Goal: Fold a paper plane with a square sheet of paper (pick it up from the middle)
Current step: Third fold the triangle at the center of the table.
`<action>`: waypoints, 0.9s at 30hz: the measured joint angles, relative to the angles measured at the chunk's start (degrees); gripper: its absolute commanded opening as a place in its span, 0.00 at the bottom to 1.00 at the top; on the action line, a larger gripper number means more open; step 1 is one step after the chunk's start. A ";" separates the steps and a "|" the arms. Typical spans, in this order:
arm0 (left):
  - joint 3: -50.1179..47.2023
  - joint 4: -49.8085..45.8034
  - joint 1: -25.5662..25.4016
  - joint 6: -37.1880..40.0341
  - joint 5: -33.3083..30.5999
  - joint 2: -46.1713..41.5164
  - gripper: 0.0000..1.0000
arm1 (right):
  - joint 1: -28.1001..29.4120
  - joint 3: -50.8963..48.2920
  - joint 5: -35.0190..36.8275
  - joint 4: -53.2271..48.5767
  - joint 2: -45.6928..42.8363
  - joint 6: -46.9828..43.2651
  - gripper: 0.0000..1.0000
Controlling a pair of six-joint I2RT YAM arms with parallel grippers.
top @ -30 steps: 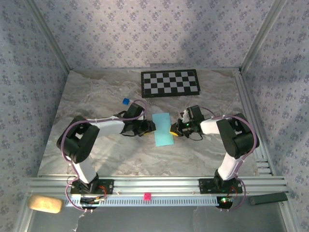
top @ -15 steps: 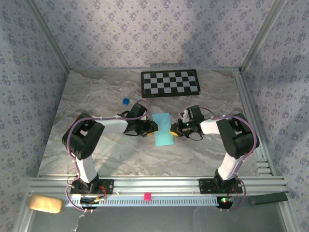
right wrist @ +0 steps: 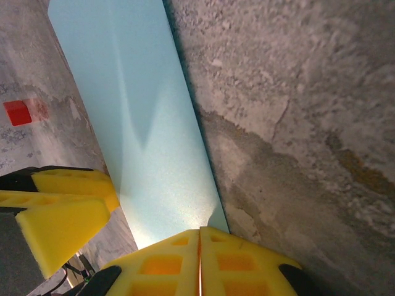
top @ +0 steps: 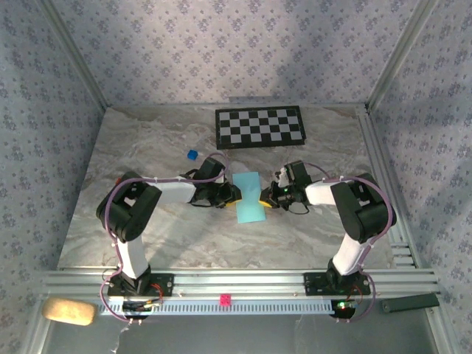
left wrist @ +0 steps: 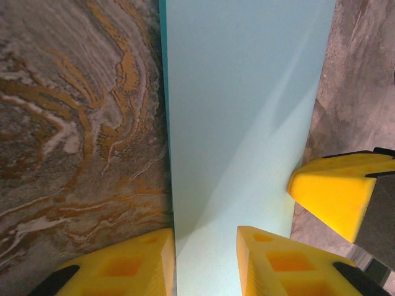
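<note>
Between left jaws, standing apart, lies folded sheet (left wrist: 247,92); right jaws together at opp. edge. Judged mid-fold: next, left must pinch edge w/o slipping.

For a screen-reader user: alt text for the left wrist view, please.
Light-blue paper crosses a marbled table, its near end between the left gripper's parted yellow fingers; the right gripper's yellow tip meets its edge at right.

Top view's evenly lit but soft and low-res, with only faint shadows on the table (top: 147,243). Wrist cams are brighter and sharper: soft diagonal shadows streak across the paper (left wrist: 247,92), and the table's marble grain looks crisp.
</note>
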 measured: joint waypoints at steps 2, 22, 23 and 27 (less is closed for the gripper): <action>0.00 0.44 -0.04 -0.04 -0.04 0.07 0.27 | 0.00 0.04 0.04 -0.11 -0.02 0.00 0.10; -2.38 4.87 -0.04 -2.34 -1.36 -0.39 0.27 | 0.22 0.39 0.55 -0.85 -0.11 -0.02 0.11; -2.73 5.49 -0.04 -2.62 -1.36 -0.39 0.27 | 0.22 0.42 0.57 -0.90 -0.11 -0.02 0.11; -4.52 8.41 0.00 -4.31 -1.40 -0.96 0.27 | 0.31 0.59 0.74 -1.22 -0.11 -0.20 0.11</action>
